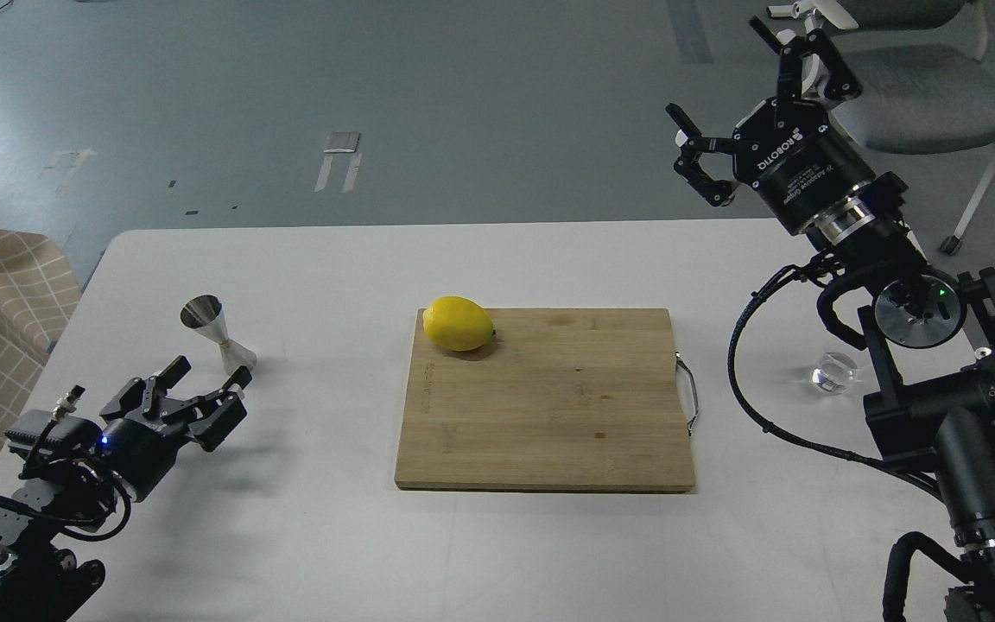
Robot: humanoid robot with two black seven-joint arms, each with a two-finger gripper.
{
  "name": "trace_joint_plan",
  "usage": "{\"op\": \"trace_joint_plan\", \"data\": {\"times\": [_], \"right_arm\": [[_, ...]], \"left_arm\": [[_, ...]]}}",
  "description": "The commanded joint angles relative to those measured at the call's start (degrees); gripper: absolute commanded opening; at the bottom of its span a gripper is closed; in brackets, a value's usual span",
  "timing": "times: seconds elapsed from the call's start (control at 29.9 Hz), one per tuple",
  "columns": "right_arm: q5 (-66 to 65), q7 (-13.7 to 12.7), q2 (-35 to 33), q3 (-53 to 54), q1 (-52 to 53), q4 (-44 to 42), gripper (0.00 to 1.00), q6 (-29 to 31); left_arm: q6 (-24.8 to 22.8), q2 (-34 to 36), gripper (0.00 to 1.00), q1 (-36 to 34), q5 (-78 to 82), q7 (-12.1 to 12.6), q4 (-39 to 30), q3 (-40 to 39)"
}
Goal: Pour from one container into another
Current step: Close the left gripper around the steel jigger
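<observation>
Left gripper (206, 382): is being held low over the white table (307, 536), fingers spread apart and holding nothing, the far fingertip just beside the jigger's base.
Right gripper (739, 104): is being held raised above the table's far right corner, fingers spread wide and empty, well apart from the glass cup.
Glass cup (835, 370): is standing upright on the table at the right, partly behind the right arm's joints; whether any liquid is being held in it cannot be told.
Jigger (217, 331): is standing upright on the table at the left, ungrasped.
Cutting board (549, 406): is lying between the two containers, with a lemon (459, 323) resting near its far left corner.
Progress: nothing is judged to be done yet; neither container is being gripped.
Remaining: the jigger is to be grasped by the left gripper, and one container poured into the other.
</observation>
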Motion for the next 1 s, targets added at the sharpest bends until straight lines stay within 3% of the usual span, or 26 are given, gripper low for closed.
{"op": "trace_joint_plan", "data": {"times": [0.0, 0.6, 0.8, 0.97], "right_arm": [[0.0, 0.0, 0.0, 0.0, 0.0, 0.0, 1.00, 0.0], [0.1, 0.0, 0.0, 0.0, 0.0, 0.1, 1.00, 0.0], [0.0, 0.0, 0.0, 0.0, 0.0, 0.1, 1.00, 0.0], [0.0, 0.0, 0.0, 0.0, 0.1, 0.0, 1.00, 0.0]], "left_arm": [[0.0, -0.6, 0.96, -1.5, -0.1, 0.0, 1.4, 1.3], [0.0, -5.1, 0.96, -7.1, -0.2, 0.0, 8.8, 3.6], [0.0, -6.3, 0.90, -7.9, -0.2, 0.0, 11.1, 3.6], [0.0, -6.5, 0.80, -8.4, -0.2, 0.0, 11.5, 3.6]]}}
